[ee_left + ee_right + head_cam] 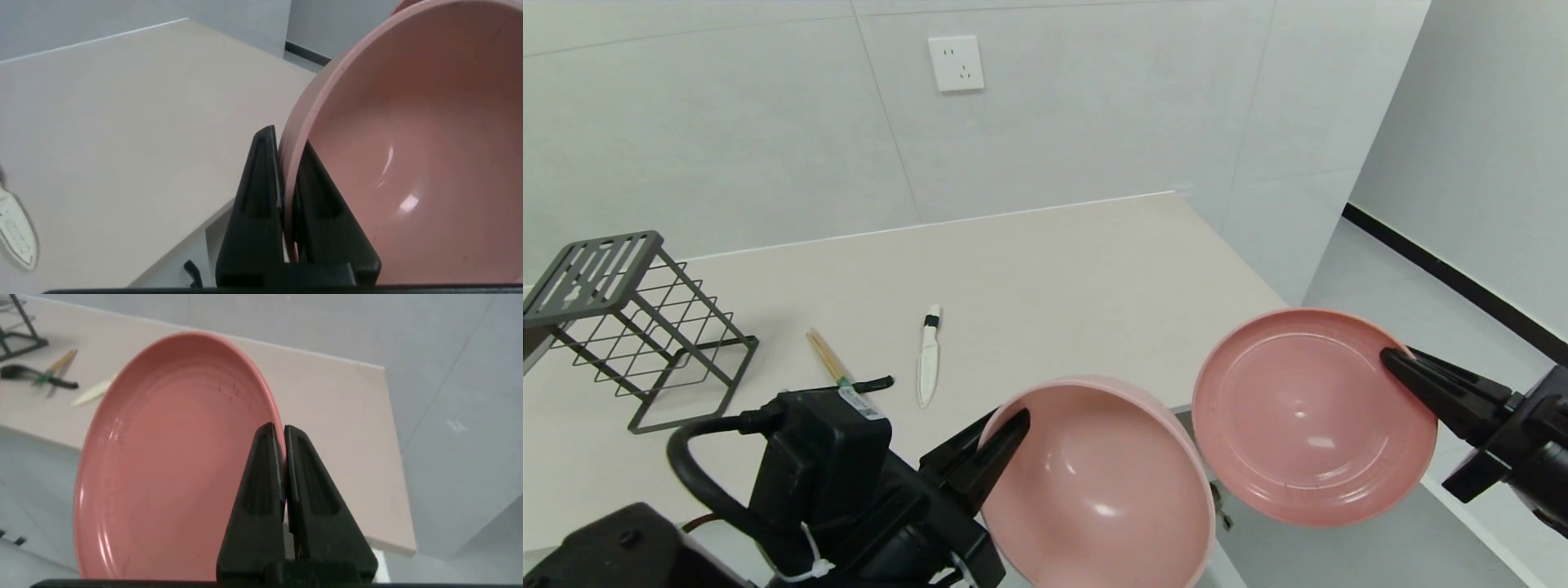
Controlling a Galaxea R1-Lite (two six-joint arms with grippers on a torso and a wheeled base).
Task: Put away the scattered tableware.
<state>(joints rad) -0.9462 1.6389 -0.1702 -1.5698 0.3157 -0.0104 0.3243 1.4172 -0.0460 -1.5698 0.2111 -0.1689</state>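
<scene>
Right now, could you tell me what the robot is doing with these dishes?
It is holding two dishes up in front of the counter, one per arm. The left gripper is clamped on the rim of a pink bowl, and the right gripper is clamped on the rim of a pink plate. A white knife and chopsticks lie on the counter beside a black wire rack, not yet put away.

I see pink bowl (1094,482) tilted on edge, rim pinched in my left gripper (1005,429). Pink plate (1307,416) at its 2 o'clock, near upright, rim pinched in right gripper (1392,359). White knife (929,356) flat at bowl's 10 o'clock. Wooden chopsticks (827,356) near knife's 9 o'clock.
</scene>
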